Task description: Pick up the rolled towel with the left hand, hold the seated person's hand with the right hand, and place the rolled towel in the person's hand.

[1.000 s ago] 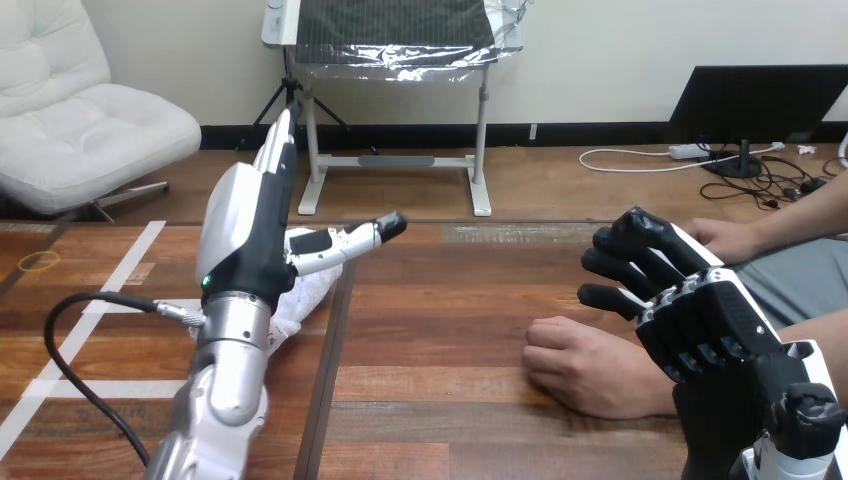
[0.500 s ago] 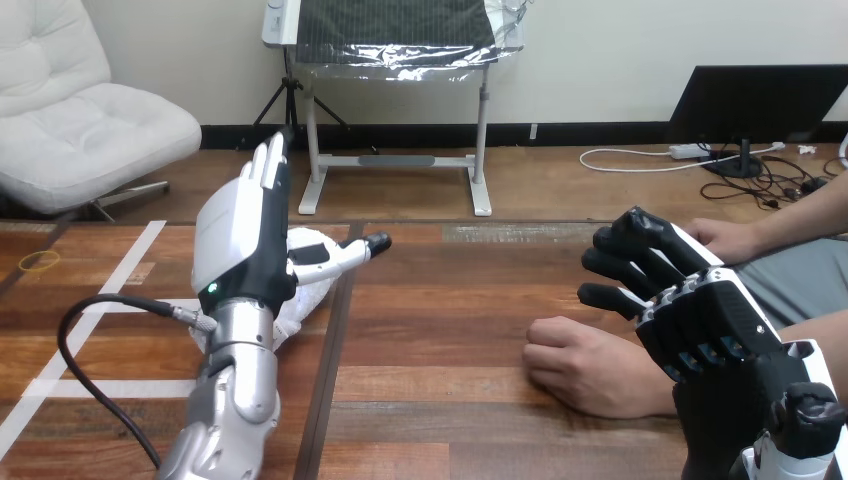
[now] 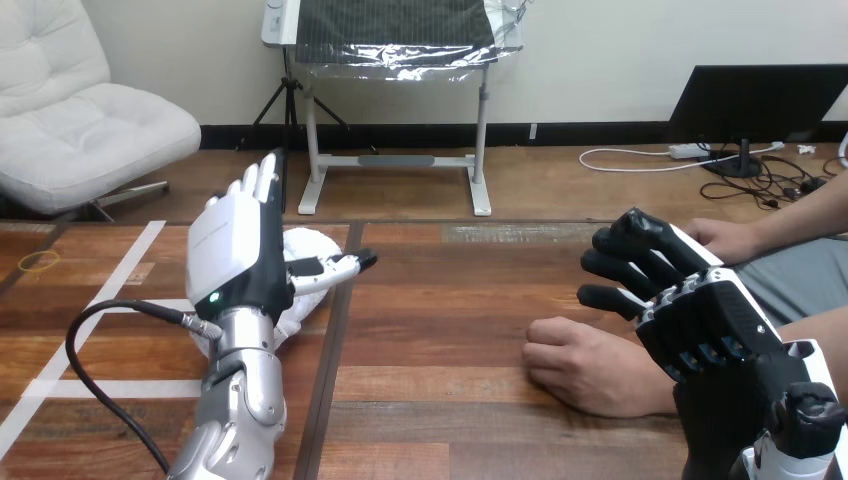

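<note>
Left hand [image 3: 238,255] has sunk lower in last sec, wide open w/ thumb over the rolled towel [image 3: 308,242] by the tabletop's [image 3: 450,300] far left edge, so grasp looks near; right hand [image 3: 700,310] stays loose, empty, beside person's hand [image 3: 585,365].

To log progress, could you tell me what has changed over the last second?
The left hand, fingers straight, has drawn back and lowered by the towel, uncovering more of it; nothing is gripped yet. The right hand and the person's fist beside it stayed put.
</note>
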Controlling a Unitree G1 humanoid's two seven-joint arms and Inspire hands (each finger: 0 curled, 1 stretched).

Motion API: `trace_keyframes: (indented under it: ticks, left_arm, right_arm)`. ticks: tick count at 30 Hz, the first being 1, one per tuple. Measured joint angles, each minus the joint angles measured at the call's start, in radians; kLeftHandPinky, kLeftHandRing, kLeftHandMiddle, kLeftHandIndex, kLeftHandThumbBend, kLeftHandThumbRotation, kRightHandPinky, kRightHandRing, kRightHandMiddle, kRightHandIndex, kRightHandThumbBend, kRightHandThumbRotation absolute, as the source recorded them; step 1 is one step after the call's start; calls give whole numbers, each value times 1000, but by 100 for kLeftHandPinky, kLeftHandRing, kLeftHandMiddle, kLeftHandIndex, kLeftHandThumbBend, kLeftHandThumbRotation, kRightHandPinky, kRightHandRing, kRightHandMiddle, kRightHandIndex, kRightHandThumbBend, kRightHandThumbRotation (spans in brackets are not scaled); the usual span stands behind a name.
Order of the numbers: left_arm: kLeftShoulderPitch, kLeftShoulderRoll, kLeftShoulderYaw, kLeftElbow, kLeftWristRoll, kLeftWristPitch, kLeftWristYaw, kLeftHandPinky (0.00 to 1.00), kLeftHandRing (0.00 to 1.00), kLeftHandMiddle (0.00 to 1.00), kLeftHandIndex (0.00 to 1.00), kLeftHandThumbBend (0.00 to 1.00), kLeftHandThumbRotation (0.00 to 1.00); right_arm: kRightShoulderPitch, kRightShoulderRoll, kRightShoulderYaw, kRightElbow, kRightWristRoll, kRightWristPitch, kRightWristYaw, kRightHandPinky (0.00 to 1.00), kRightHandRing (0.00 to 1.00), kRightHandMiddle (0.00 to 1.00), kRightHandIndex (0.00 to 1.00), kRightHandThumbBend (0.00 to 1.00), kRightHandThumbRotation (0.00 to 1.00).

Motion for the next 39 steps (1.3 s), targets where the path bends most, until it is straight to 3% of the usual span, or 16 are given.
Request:
trace_keyframes:
  ticks: [23,39]
  left_arm:
    - [-4,-3,-42,20,15,195,29,100,99,99,98,97,40]
    - [-19,-15,-73,20,15,322,-3,100,99,99,100,96,40]
  right_arm:
    - [1,1,-1,0,2,0,2,72,81,82,82,85,100]
    - [2,3,-1,0,2,0,2,72,81,82,81,85,100]
